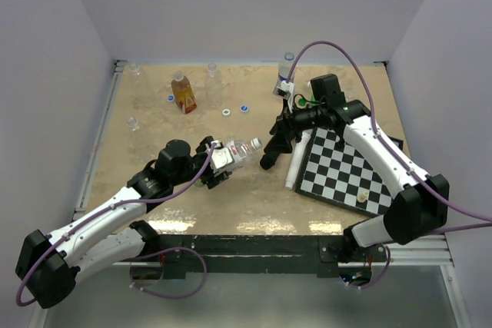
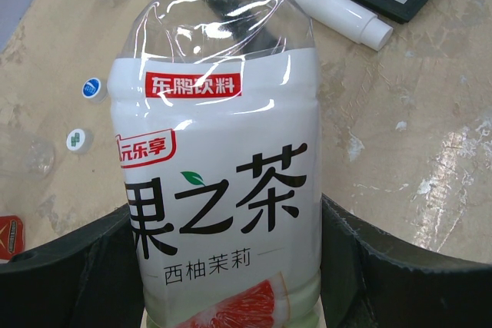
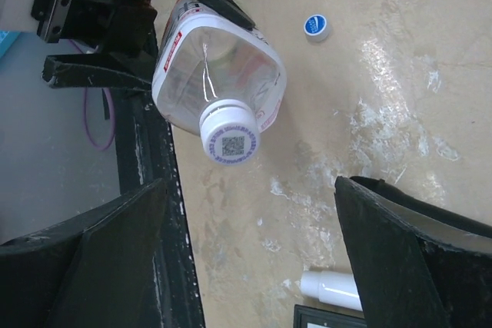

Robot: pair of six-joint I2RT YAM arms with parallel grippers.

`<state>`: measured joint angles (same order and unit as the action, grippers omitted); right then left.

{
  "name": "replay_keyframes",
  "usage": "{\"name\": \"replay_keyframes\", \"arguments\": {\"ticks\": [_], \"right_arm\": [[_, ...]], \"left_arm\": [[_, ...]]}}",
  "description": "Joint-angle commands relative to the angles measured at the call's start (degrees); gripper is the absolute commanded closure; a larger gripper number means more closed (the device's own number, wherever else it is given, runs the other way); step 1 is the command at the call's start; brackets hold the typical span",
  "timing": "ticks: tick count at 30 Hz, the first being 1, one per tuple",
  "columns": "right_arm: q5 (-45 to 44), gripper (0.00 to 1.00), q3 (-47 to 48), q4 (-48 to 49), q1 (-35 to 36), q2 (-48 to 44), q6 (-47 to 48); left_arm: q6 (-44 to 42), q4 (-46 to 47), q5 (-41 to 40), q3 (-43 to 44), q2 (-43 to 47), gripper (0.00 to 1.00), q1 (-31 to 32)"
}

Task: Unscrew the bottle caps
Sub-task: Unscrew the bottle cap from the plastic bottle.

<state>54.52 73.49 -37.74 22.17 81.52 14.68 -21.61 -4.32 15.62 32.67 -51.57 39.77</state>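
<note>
Beige tabletop (image 1: 231,205) — left jaws clamp bottle (image 1: 243,150) — right jaws agape facing cap (image 3: 231,142)

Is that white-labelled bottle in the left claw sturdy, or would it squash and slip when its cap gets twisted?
Probably light: the bottle looks empty through its clear shoulder. Its thin clear walls would likely dent under a harder squeeze. The glossy label may let it turn in the left gripper when the cap is twisted.

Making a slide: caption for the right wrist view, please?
Open right tool faces the white cap of a clear bottle held by the left tool.
</note>
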Motion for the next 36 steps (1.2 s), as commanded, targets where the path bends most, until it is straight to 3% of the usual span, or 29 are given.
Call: {"name": "replay_keyframes", "arguments": {"ticks": [1,12,15,20,25,30,33,36], "right_arm": [[0.1,0.1,3.0,4.4,2.8,1.3,-6.2],[2.6,0.36,4.8,3.6,4.5,5.1,-6.5],[3.4,0.48,4.6,3.7,4.6,4.9,-6.2],[4.7,0.77,4.5,3.4,4.7,4.8,-4.7],[3.5,0.86,5.3,0.7,4.7,4.0,1.7],[1.6,1.0,4.9,-2.9,4.8,2.2,18.5],[1.3,1.0,5.0,-5.6,4.9,1.0,32.4],[4.2,1.0,5.2,-12.5,4.9,-0.2,55.5]], "left_arm": [[0.9,2.2,-0.1,0.6,0.2,1.0,-0.1],[0.8,2.1,-0.3,0.6,0.3,1.0,-0.2],[0.8,2.1,-0.4,0.6,0.3,1.0,-0.2],[0.8,2.1,-0.4,0.6,0.3,1.0,-0.1],[0.8,2.0,-0.5,0.6,0.6,1.0,-0.2],[0.7,2.1,-0.1,0.6,0.7,1.0,-0.2],[0.7,2.1,-0.1,0.6,0.8,1.0,-0.2],[0.8,2.0,-0.1,0.6,0.8,1.0,-0.1]]}}
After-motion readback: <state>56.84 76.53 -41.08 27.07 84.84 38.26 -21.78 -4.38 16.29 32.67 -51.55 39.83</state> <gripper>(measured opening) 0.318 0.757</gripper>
